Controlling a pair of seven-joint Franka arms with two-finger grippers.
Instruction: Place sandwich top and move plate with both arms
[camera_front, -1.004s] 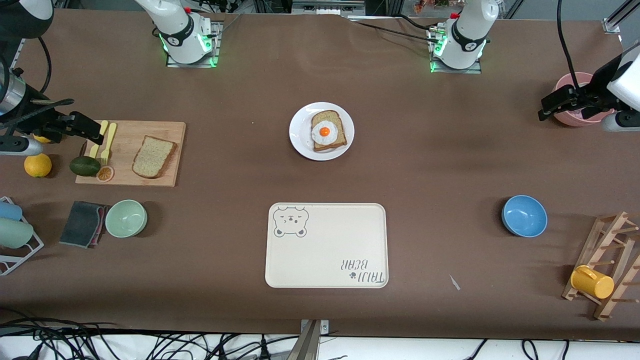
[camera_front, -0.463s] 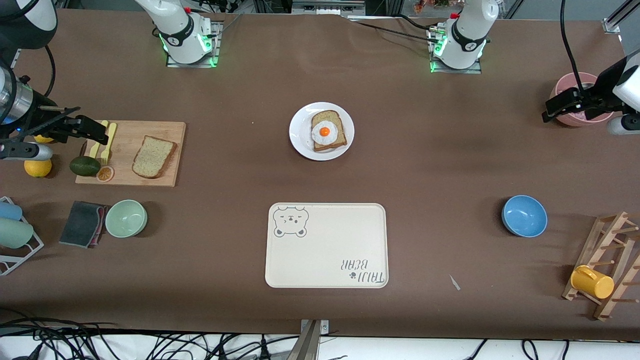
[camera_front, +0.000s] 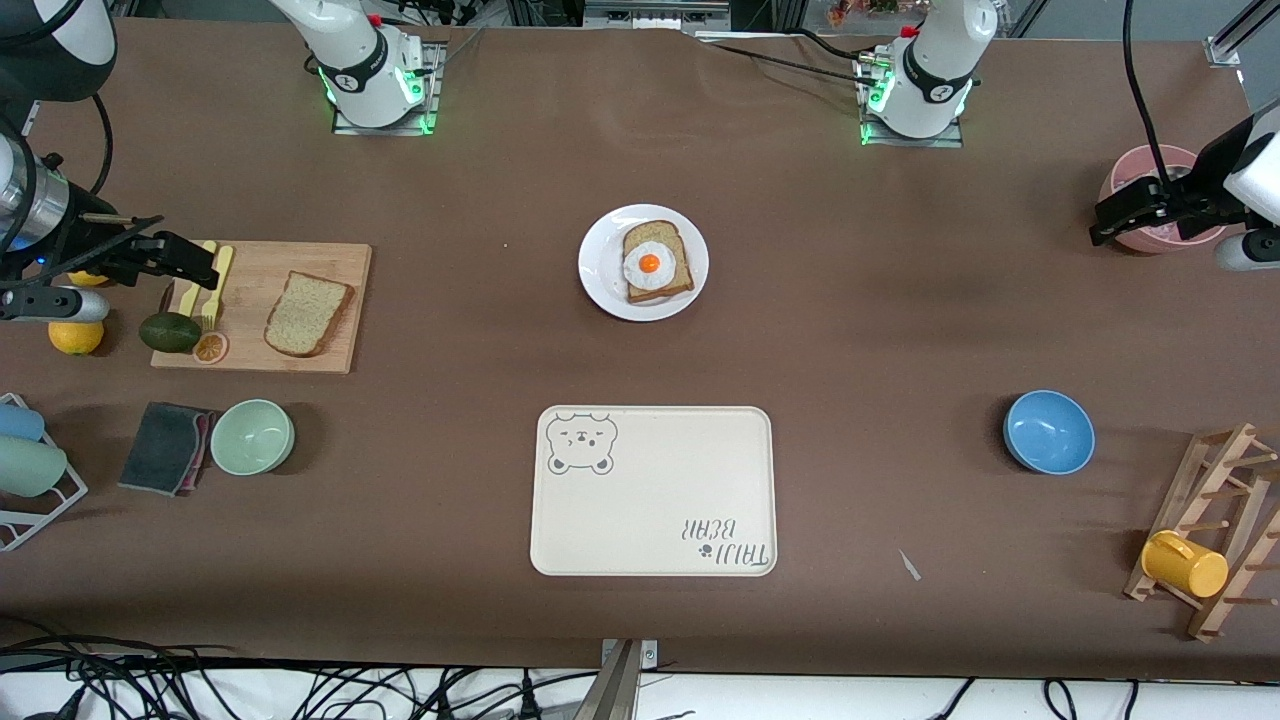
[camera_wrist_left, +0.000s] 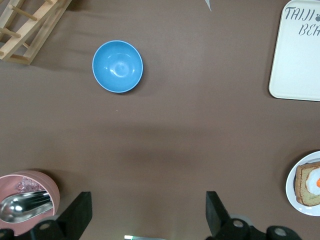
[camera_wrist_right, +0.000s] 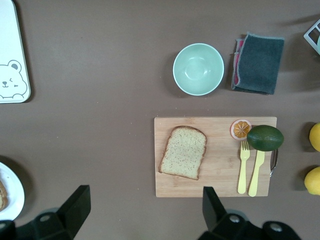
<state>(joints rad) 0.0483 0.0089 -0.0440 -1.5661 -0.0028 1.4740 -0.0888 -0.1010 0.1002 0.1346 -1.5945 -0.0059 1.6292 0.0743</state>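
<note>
R gripper (camera_front: 185, 262) has shifted slightly since earlier frame; jaws wide, empty, over cutting board (camera_front: 330, 262) edge by forks. Sandwich top (camera_front: 307, 313) flat on board. Plate (camera_front: 605, 270) w/ egg bread at table centre, unmoved. L gripper (camera_front: 1120, 215) open, empty, over pink bowl (camera_front: 1128, 170); L wrist view alone shows spoon (camera_wrist_left: 22, 205) in bowl.

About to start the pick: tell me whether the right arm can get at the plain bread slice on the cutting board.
Probably yes. The right gripper is open above the cutting board; the sandwich top lies flat and uncovered.
</note>
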